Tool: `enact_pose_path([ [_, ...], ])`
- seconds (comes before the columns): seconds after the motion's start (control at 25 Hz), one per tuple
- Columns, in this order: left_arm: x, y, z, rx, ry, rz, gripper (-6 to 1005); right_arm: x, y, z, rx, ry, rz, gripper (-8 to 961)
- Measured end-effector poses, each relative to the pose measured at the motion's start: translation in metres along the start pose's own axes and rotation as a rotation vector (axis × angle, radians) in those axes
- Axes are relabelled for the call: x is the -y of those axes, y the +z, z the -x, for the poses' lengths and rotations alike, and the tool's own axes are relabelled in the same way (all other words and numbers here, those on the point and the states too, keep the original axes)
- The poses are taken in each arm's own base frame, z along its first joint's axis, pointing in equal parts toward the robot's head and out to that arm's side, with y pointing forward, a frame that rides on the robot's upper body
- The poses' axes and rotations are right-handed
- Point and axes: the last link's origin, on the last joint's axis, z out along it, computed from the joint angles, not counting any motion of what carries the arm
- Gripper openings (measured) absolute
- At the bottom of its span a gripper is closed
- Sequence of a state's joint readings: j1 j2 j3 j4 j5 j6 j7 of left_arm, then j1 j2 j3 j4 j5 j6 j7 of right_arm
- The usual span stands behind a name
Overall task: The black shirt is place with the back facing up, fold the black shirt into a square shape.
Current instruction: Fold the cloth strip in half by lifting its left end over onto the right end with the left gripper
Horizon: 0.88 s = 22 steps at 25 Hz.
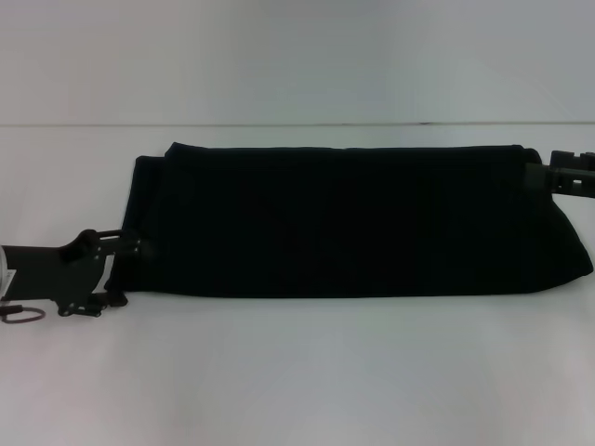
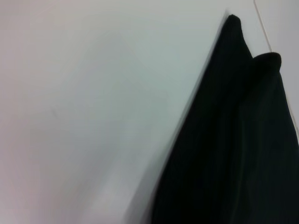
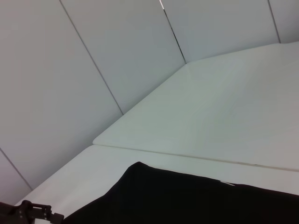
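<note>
Black shirt (image 1: 353, 223) lying on white bench (image 1: 297, 372), folded into long horizontal band across bench middle, plain black side up, no lettering visible. Far edge fairly straight; left end showing stacked layers, right end bulging lower toward bench edge.

Left hand (image 1: 130, 251) at shirt's lower-left corner, low over bench, fingers reaching the fabric edge; gripper wide open. Red-brown ring hanging near left arm at frame edge.

Right hand (image 1: 548, 175) at shirt's upper-right corner, touching or overlapping fabric; grip state impossible to tell.

Left wrist view: shirt edge (image 2: 243, 140) with two rounded fold bumps against bench.

Right wrist view: shirt corner (image 3: 177, 196) on bench, pale panelled wall (image 3: 93, 56) behind.
</note>
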State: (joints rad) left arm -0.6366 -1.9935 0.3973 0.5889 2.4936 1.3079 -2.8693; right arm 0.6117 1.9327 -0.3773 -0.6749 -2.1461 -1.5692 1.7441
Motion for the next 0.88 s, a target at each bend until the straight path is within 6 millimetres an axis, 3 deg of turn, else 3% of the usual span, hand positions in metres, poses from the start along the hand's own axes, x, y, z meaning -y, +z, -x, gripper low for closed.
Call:
enact_pose_path([
  [0.88,-0.0031,0.0013,-0.0089,-0.047,0.051,-0.009,874,-0.0011,0.0,0.0032,0.015,-0.002,0.009,932],
])
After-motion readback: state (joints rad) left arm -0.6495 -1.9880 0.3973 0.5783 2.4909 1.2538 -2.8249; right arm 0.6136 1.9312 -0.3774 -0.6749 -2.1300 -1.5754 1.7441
